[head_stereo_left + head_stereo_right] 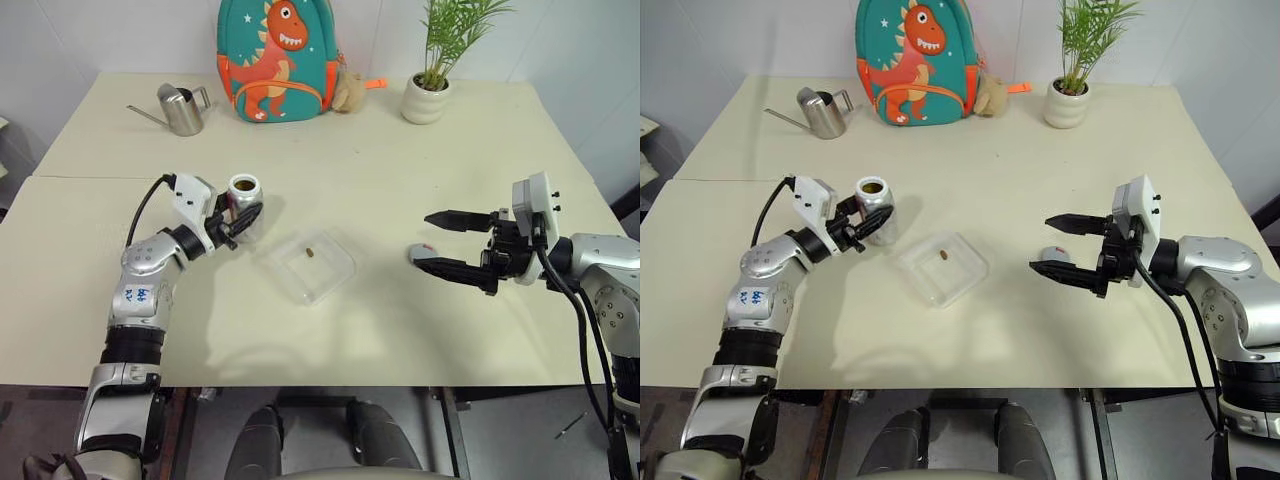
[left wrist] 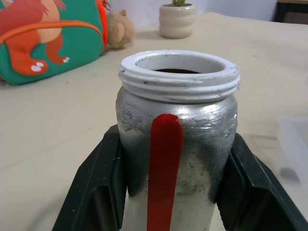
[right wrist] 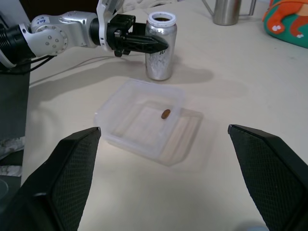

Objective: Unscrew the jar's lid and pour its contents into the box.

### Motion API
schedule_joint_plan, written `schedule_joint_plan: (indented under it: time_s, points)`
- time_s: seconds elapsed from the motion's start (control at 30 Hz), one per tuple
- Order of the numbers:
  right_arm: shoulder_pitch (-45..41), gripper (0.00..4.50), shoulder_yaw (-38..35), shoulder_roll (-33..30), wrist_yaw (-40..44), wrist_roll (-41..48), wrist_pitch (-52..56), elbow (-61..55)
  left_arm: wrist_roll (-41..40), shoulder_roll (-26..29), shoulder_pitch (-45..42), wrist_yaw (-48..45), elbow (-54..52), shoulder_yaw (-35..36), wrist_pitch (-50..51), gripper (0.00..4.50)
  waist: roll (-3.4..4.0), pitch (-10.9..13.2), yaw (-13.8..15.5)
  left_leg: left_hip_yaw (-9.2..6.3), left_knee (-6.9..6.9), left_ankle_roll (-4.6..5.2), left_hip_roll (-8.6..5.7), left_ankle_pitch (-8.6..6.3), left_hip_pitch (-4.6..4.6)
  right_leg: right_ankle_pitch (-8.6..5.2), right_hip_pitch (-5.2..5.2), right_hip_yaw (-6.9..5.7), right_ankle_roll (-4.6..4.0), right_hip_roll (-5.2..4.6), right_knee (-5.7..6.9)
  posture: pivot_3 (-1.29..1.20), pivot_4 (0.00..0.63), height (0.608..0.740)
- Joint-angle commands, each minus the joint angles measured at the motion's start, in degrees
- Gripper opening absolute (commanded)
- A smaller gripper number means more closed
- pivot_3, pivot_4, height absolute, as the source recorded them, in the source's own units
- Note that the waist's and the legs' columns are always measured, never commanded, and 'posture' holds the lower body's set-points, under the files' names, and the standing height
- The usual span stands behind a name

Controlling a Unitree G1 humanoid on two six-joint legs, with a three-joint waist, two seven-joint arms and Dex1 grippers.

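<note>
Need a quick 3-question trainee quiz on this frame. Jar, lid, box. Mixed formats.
1. True or false: the lid is on the jar.
2. What lies in the box? A) nothing B) a small brown piece C) the lid
3. Which gripper is around the jar?

Key: 1 false, it lies on the table by the right gripper. 2 B. 3 the left gripper; the jar stands upright on the table.

1. I see the jar (image 2: 178, 139) upright and lidless between my left pincer's (image 2: 175, 192) 2 black fingers (image 2: 98, 187), red stripe facing me.
2. Backpack (image 2: 48, 33), plush toy (image 2: 118, 30) and white pot (image 2: 178, 20) stand behind on the surface (image 2: 62, 125).
</note>
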Motion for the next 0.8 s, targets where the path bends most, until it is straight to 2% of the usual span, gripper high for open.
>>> schedule_joint_plan:
  time_s: [0.03, 0.17, 0.2, 0.5, 0.7, 0.8]
  points:
    - [-1.4, 4.50, -0.3, -1.4, 1.1, -0.1, -0.3, 0.5, -0.7, 0.0, 1.0, 0.3, -4.0, 1.5, -0.4, 3.17, 0.00, 0.0, 0.0, 0.00, 0.00, 0.00, 0.00, 0.00, 0.00, 0.00, 0.00, 0.00, 0.00, 0.00, 0.00, 0.00, 0.150, 0.740]
    - [-2.8, 4.50, 0.4, -1.3, 2.0, -0.9, -0.6, 2.1, -0.9, 0.1, 2.4, -0.1, -6.5, 1.4, 0.8, 4.39, 0.00, 0.0, 0.0, 0.00, 0.00, 0.00, -0.01, 0.00, 0.00, 0.00, 0.01, 0.00, -0.01, -0.01, -0.04, 0.00, 0.150, 0.740]
    - [-3.4, 4.50, 0.7, -1.2, 2.2, -1.2, -0.7, 2.5, -1.0, 0.4, 2.9, -0.3, -7.4, 1.4, 1.3, 4.47, 0.00, 0.0, 0.0, 0.00, 0.00, 0.00, 0.00, 0.00, 0.00, 0.00, 0.01, 0.00, 0.00, -0.02, -0.06, 0.00, 0.150, 0.740]
    - [-6.2, 4.50, 1.7, -0.9, 3.5, -2.8, -1.4, 5.4, -1.4, 4.7, 7.9, -3.6, -14.2, 2.0, 6.3, 4.47, 0.00, 0.0, -0.1, 0.02, -0.10, -0.01, 0.03, -0.01, 0.02, -0.02, 0.00, 0.00, -0.04, 0.00, -0.10, 0.00, 0.150, 0.740]
    - [-6.0, 4.50, 0.7, -1.9, 4.3, -3.2, -1.5, 5.9, -1.3, 6.9, 7.4, -4.3, -13.4, 3.2, 6.4, 4.47, 0.00, 0.0, 0.1, 0.02, -0.09, -0.01, -0.01, -0.01, 0.00, -0.02, 0.01, -0.01, -0.05, -0.05, -0.15, 0.00, 0.150, 0.740]
    - [-5.3, 4.50, -0.1, -2.5, 3.7, -2.9, -0.8, 4.7, -2.9, 9.0, 7.7, -8.1, -13.0, 3.8, 6.9, 4.47, 0.00, 0.0, 0.0, 0.02, -0.10, -0.01, -0.01, -0.01, 0.00, -0.02, 0.01, -0.01, -0.05, -0.05, -0.17, 0.00, 0.150, 0.740]
